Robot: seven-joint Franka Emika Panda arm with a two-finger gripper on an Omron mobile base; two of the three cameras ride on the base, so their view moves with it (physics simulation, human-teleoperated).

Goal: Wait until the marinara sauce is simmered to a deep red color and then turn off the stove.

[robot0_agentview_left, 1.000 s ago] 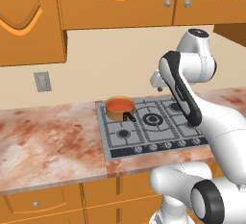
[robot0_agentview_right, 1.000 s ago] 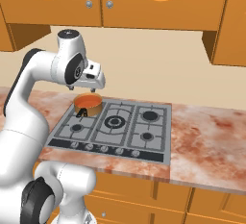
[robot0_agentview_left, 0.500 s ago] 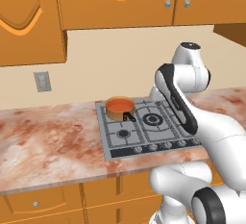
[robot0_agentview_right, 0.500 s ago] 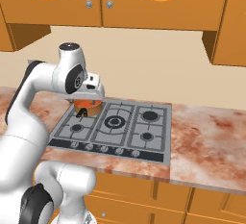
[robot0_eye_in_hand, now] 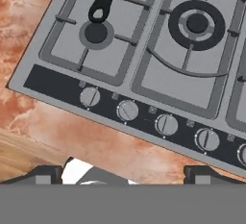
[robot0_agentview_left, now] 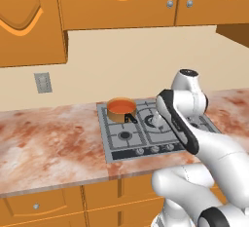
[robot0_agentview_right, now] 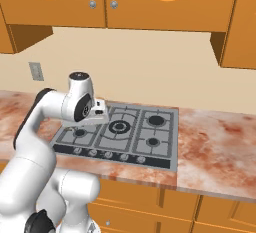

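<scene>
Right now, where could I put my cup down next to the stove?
The marble counter left of the stove is bare, from the wall outlet down to its front edge. The counter right of the stove is free too. The stove's back left corner is taken by the saucepan.

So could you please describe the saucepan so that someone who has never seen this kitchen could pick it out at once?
Find the grey gas stove set into the mottled reddish counter below the orange wall cabinets. The saucepan stands on its back left burner, nearest the wall. It is the one pot there: tan-orange, round, holding flat orange sauce, with a short black handle pointing toward the knobs.
</scene>
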